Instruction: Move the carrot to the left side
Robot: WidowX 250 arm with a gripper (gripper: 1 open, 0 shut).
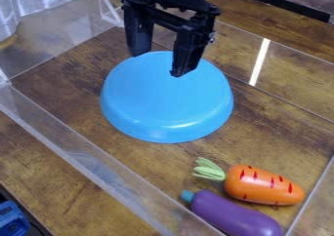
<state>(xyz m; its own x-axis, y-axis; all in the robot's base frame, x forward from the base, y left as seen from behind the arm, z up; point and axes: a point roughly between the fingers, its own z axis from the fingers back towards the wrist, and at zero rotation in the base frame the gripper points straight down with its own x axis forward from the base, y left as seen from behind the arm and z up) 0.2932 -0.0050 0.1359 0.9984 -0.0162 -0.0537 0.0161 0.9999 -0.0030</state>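
Note:
The carrot (263,185) is a stubby orange toy with dark grooves and a light green leafy top pointing left; it lies near the front right of the wooden table. My gripper (162,62) hangs at the back centre, above the far edge of a blue plate (167,105). Its two black fingers point down and stand wide apart with nothing between them. The gripper is far from the carrot, up and to the left of it.
A purple toy eggplant (232,217) with a green stem lies just in front of the carrot, touching it. Clear plastic walls (78,162) run along the table's left and front sides. A bright glare streak (261,60) marks the wood at right.

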